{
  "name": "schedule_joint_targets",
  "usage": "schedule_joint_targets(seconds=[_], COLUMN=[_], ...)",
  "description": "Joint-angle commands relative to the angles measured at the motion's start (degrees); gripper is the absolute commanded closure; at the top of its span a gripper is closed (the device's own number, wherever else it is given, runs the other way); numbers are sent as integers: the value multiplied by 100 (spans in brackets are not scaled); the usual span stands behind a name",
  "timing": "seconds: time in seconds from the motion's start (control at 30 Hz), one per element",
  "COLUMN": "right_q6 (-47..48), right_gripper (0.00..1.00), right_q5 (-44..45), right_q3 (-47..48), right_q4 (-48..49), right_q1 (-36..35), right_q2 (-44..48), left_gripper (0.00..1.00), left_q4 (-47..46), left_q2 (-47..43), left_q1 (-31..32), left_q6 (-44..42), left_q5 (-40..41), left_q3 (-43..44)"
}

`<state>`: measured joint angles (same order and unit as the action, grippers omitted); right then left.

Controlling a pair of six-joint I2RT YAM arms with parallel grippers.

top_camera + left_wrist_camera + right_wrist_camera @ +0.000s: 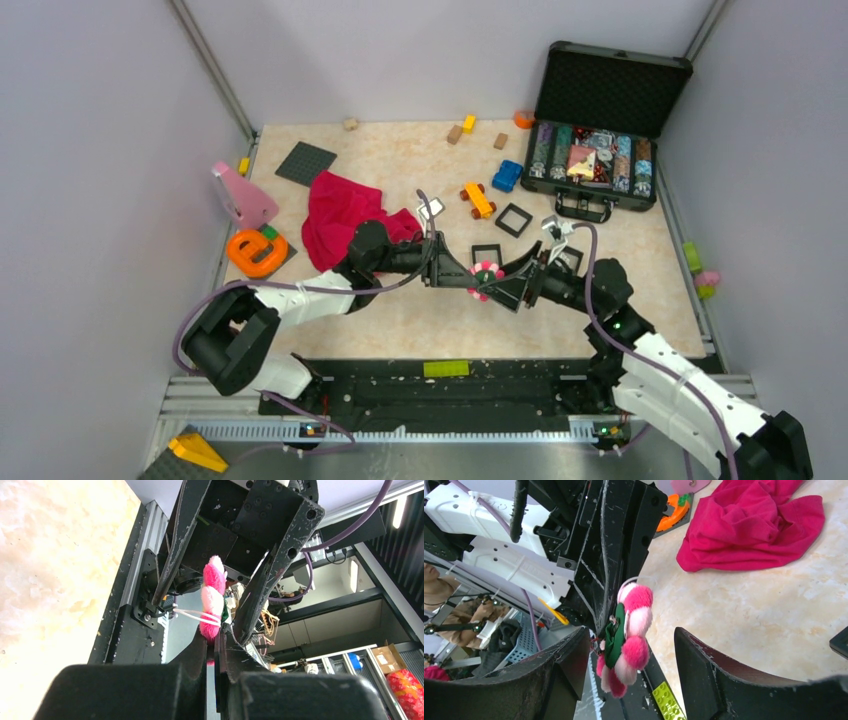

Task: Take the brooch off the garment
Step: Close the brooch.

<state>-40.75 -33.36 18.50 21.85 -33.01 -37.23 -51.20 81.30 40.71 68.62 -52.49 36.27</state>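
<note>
In left gripper (218, 639), brooch (636, 605), within right gripper (630, 632)

We see a fuzzy plush brooch (631, 630), soft crumpled cloth garment (749, 525), scuffed matt black plastic on the right gripper (629, 634), smooth marbled tabletop (749, 610)

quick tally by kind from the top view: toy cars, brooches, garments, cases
toy cars: 2
brooch: 1
garment: 1
case: 1
total: 5
</note>
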Motion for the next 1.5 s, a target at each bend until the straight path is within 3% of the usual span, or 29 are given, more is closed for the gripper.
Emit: schedule_joint_targets(seconds=[0.0, 0.23, 0.37, 0.5, 0.77, 0.93, 1.17, 1.47], right_q6=[-47, 208, 389, 569, 598, 247, -140, -337], right_gripper=[37, 27, 16, 15, 36, 40, 37, 47], right_q5=[-254, -437, -752, -672, -500, -762, -1068, -854], right_q3=[333, 412, 441, 393, 314, 298, 252, 221], right_q4=[344, -116, -319, -581, -522, -45, 727, 974], right_q1=[-73, -65, -65, -63, 8, 199, 252, 251], right_q2=[-82, 226, 412, 565, 704, 544, 117, 11], left_gripper=[100, 100, 100, 100, 100, 100, 100, 100], left_q4=[-104, -535, -1197, -1920, -2263, -2285, -2697, -2810], left_q2=[-205, -107, 111, 321, 399, 426, 535, 573], left_q1=[43, 32, -10, -44, -38, -42, -37, -21], left_q6=[-140, 221, 653, 1166, 1373, 1390, 1625, 1689], left_q5=[-244, -273, -323, -401, -469, -532, -592, -626], left_q3=[-6, -39, -102, -136, -160, -123, -130, -121])
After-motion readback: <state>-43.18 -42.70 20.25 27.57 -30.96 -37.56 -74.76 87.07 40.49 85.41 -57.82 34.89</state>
